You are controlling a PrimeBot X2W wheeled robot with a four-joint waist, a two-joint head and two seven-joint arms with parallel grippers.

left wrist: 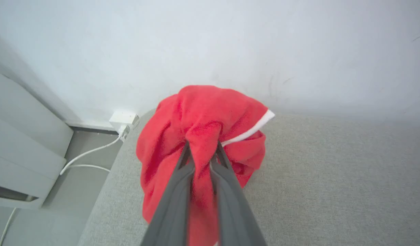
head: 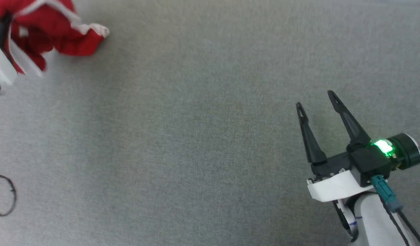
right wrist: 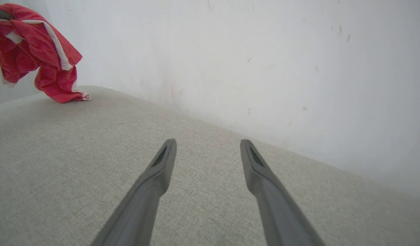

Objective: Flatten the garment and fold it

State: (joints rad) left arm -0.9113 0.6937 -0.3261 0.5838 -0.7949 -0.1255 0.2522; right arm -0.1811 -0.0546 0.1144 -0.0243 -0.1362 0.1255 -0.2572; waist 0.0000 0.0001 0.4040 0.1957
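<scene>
Pinches bunched shorts point(left wrist: 203, 106) in left gripper point(left wrist: 202, 145), held up likely to hang open; holds right gripper point(head: 315, 99) spread, ready for a hem

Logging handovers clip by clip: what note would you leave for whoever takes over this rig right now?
Left gripper: shut on a bunch of the red shorts, holding them up at the robot's far left; their lower end touches the grey cushion.
Right gripper: open, holding nothing, well apart from the shorts.
Done: shorts gripped, crumpled.
Left: spread them flat, then fold; neither is done.
</scene>
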